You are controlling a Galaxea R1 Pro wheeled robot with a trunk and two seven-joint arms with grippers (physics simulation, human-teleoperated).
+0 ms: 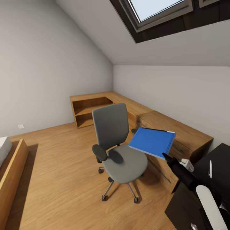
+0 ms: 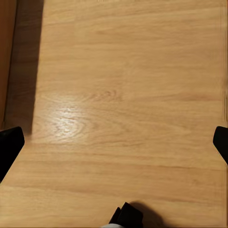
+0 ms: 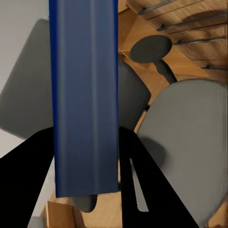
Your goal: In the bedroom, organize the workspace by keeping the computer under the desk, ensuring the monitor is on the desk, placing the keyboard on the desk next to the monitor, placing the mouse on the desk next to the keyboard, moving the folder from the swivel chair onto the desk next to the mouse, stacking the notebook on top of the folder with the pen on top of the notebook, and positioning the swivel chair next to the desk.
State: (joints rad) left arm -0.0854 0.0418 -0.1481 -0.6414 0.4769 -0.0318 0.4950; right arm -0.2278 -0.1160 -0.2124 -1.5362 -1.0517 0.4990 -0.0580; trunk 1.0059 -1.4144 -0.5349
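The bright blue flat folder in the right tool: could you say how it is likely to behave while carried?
The bright blue flat folder probably stays stiff: held at one edge by the right tool, it shows no sag. Its smooth cover may slip. It hangs above the grey swivel chair, likely light.

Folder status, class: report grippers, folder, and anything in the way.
Right gripper shut on folder, lifted above swivel chair. Left gripper open over bare floor. Desk corner close; pen on it.
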